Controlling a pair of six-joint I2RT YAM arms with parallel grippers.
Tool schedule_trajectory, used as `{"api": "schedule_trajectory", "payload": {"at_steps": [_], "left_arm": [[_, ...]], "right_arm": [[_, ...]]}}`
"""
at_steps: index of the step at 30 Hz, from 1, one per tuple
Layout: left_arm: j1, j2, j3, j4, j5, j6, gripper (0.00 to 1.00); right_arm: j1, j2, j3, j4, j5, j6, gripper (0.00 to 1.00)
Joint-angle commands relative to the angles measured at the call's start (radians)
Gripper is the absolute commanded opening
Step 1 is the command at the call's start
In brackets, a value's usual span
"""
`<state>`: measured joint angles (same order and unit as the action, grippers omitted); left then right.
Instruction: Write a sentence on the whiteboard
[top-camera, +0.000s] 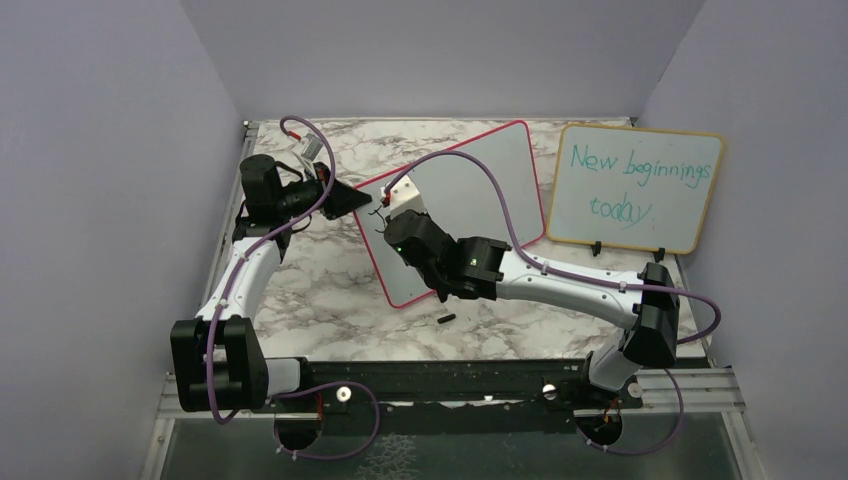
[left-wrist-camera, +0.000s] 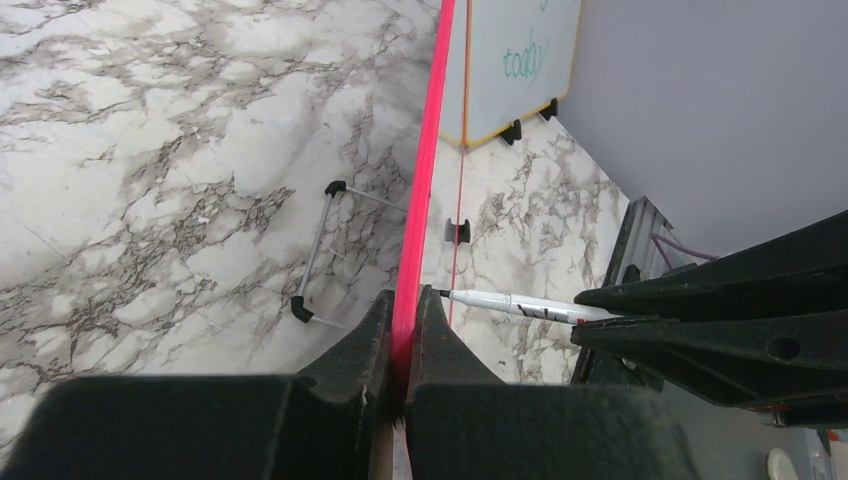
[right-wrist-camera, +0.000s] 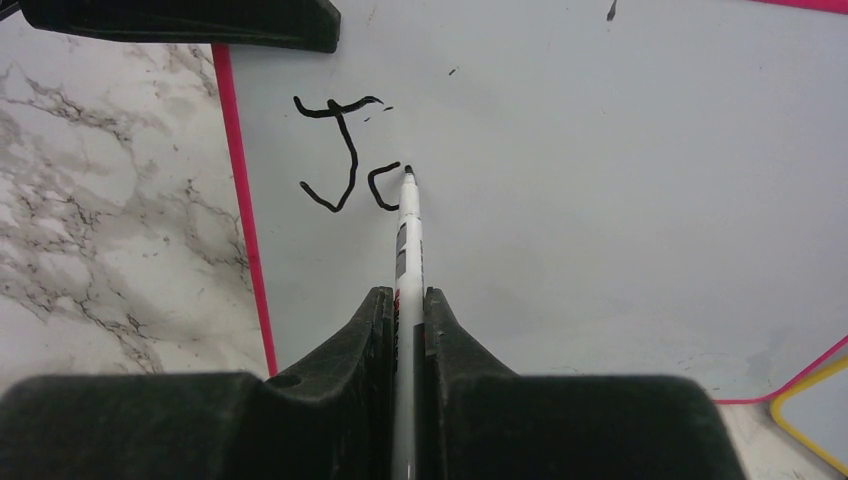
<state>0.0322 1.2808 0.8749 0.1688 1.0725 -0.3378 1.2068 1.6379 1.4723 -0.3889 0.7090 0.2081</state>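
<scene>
Top external view: I see the whiteboard, with its thin red-pink frame, placed slanted across the middle of the marble table, between the two arms. How steeply it is tilted I cannot tell. To its right, near the wall, a yellow-framed board stands on small black feet and carries teal handwriting, "New beginnings today". A small dark object lies on the marble just in front of the whiteboard's near corner.

From the left wrist camera, the left gripper is clamped on the whiteboard's left edge, and the red-pink frame runs straight up between its two black fingers. Behind the frame, a wire stand with black tips lies on the marble.

From the right wrist camera, the right gripper is closed tight around a white marker, which points away from the camera. The black tip of the marker touches the white surface. Of the sentence only a black "J" and, just right of it, an open curve like a "c" are written, near the upper left part of the board as this camera sees it. The tip rests at the upper end of that curve.
</scene>
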Motion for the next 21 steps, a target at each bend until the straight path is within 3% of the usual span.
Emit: {"api": "schedule_trajectory", "payload": {"at_steps": [1,21], "left_arm": [[-0.011,0.014,-0.008,-0.073,-0.085,0.088,0.0],[-0.01,0.015,-0.005,-0.085,-0.097,0.094,0.0]], "right_arm": [[-0.006,-0.016,-0.006,0.042,-0.033,-0.008,0.0],[-0.006,-0.082,-0.047,0.038,-0.002,-0.021,0.0]]}}
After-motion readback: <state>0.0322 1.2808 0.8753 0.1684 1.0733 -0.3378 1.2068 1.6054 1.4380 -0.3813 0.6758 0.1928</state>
